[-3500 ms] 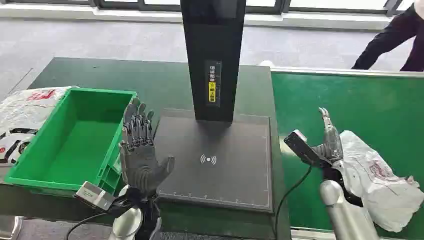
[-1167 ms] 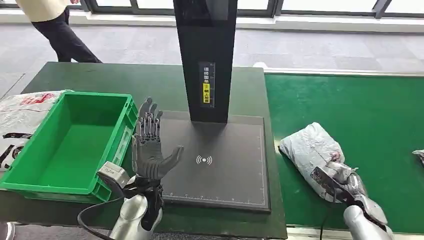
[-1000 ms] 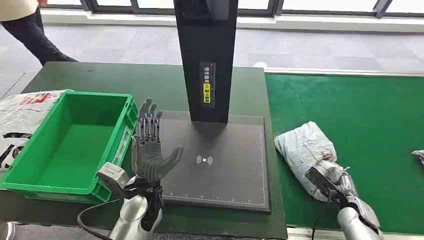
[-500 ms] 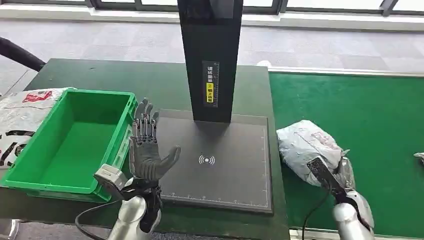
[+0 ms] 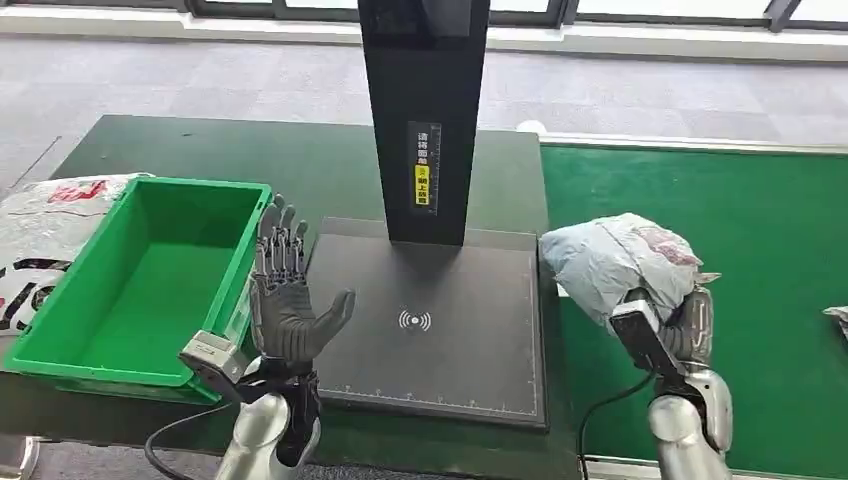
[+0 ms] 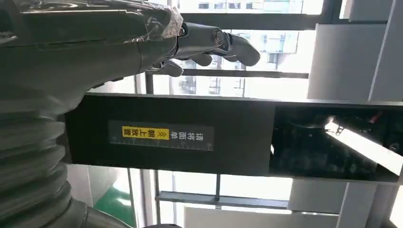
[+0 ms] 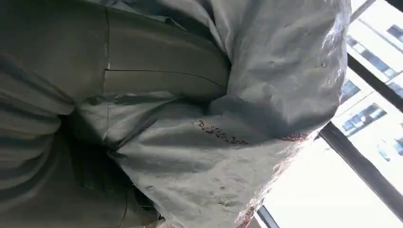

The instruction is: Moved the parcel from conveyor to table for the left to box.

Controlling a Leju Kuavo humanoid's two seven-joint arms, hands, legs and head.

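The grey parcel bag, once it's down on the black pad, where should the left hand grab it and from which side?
Judging by its soft, crumpled bulk, the grey parcel bag is best gripped across its rounded middle. The left hand could come from the crate's side.

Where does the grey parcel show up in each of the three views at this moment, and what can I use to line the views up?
Head view: the grey parcel sits right of centre, held by the right hand at the conveyor's near-left edge.
Left wrist view: not in it.
Right wrist view: the parcel covers most of the picture, against the hand.
Shared landmark: the black scanner post, with its yellow label, also seen in the left wrist view.
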